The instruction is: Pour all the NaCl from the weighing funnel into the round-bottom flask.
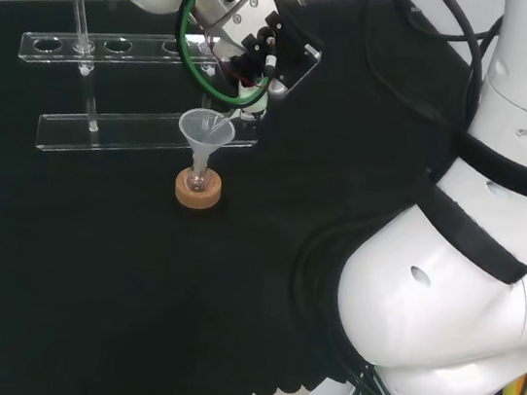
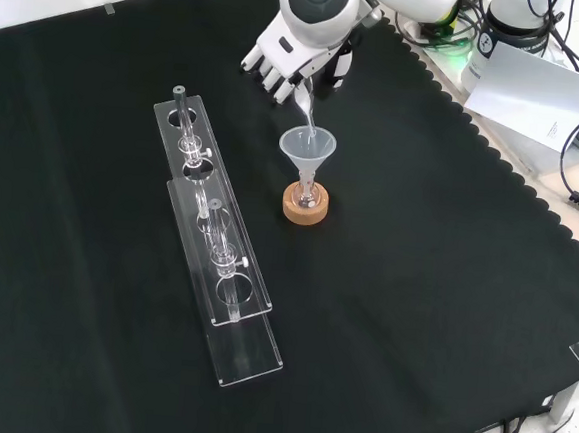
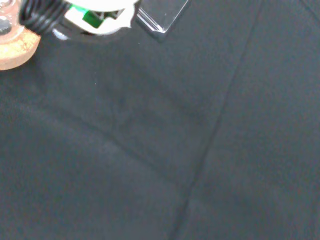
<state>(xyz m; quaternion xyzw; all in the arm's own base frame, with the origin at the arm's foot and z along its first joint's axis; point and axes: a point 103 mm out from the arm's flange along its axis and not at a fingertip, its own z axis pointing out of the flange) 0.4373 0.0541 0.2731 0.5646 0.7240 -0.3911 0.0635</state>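
Front view: the hand is coming in from 12 o'clock w/ fingers curled down around the weighing funnel, a thin clear piece tilting down toward 6 o'clock so its tip is sitting just over the mouth of a clear cone funnel. That cone funnel is standing upright in the neck of the round-bottom flask, which is sitting in a cork ring stand on the black-clothed bench. Can't tell whether any NaCl is in the weighing funnel or flask. At approx 8 o'clock from the flask, well apart, a clear rack is lying lengthwise w/ its holes empty. Head view: the hand is hanging at 12 to 1 o'clock of the cone funnel, the weighing funnel's tip reaching its rim; the cork ring stand is sitting right below, w/ the rack behind at approx 10 o'clock. Wrist view: the cork ring stand and a corner of the rack are showing on the cloth.
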